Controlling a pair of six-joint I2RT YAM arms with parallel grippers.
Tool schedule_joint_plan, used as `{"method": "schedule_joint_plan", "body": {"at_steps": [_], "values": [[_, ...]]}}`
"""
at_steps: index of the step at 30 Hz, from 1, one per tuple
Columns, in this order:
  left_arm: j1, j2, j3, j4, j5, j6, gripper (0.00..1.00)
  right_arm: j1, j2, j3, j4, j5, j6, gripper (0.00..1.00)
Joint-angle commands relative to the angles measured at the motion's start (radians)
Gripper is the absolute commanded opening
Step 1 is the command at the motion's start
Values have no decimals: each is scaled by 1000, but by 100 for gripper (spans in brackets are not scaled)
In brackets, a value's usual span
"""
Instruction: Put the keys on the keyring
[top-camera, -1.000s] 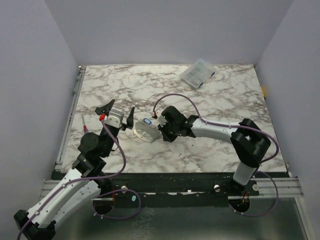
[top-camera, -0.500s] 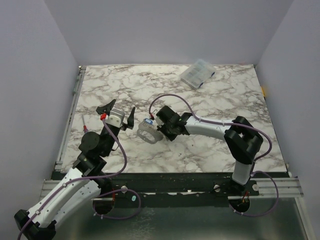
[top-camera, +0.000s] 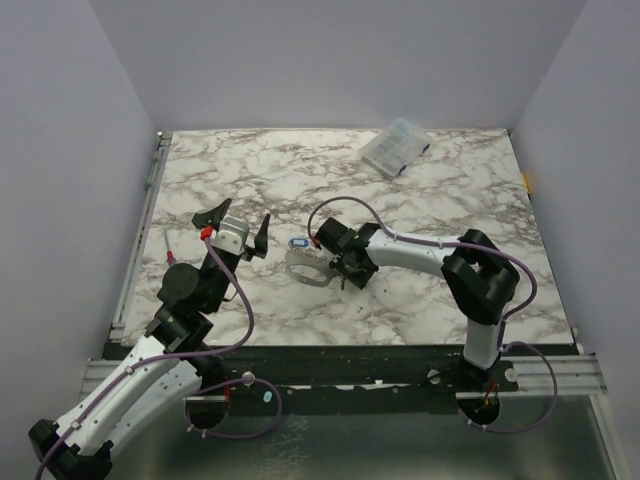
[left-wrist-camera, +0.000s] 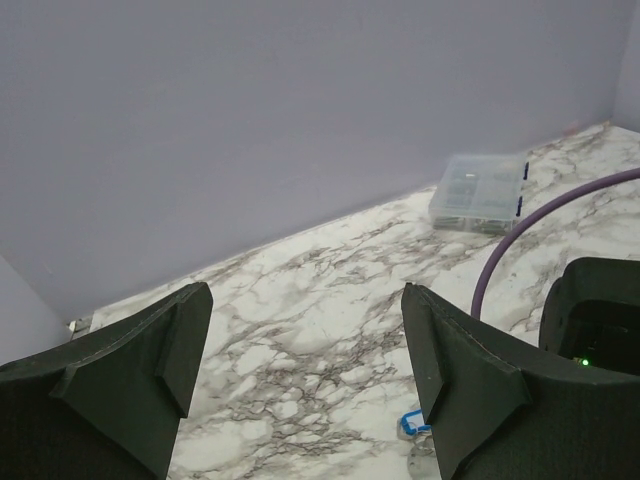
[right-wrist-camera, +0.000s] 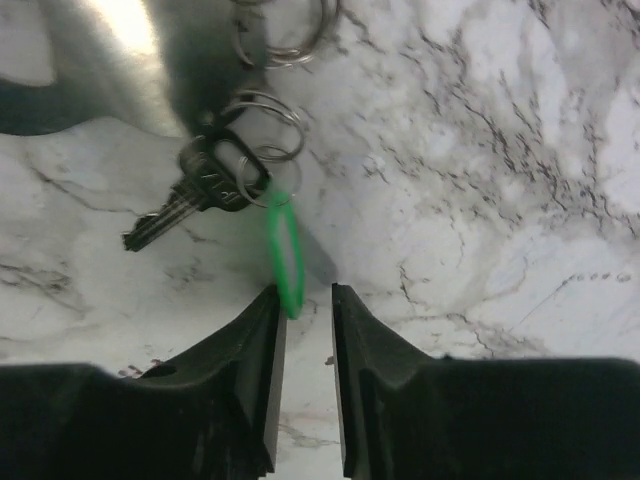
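We judge the green-tagged key (right-wrist-camera: 190, 205) linked to the keyring (top-camera: 306, 268), our right claw (right-wrist-camera: 303, 292) slightly parted and empty beside it; next we must thread the blue key (top-camera: 297, 243) at the keyring's far edge, left claw (left-wrist-camera: 305, 295) agape.

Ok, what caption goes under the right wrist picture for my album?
Right gripper, slightly open, at the bright green plastic tag of a small silvery key on the marble table.

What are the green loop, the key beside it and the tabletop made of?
The green loop looks like plastic: bright, slightly translucent. The key looks like metal: grey, faintly shiny. The tabletop looks like marble, white with dark veins; real stone or a printed surface, I cannot tell.
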Motion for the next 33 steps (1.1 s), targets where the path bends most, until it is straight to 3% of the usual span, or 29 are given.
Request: {"method": "schedule_joint_plan", "body": {"at_steps": [1, 4, 8, 16, 23, 33], "values": [[7, -2, -12, 11, 22, 1, 84, -3, 6, -34, -96, 72, 43, 43], [7, 1, -12, 10, 24, 1, 84, -3, -57, -53, -60, 64, 89, 56], [8, 0, -13, 11, 23, 0, 83, -3, -159, -56, 11, -13, 152, 58], [13, 2, -13, 11, 26, -2, 84, -3, -327, -185, 331, -201, 306, 44], [13, 1, -13, 10, 29, -3, 84, -3, -285, -251, 498, -313, 371, 35], [13, 1, -13, 9, 27, -1, 83, -11, -210, -364, 672, -261, 379, 32]]}}
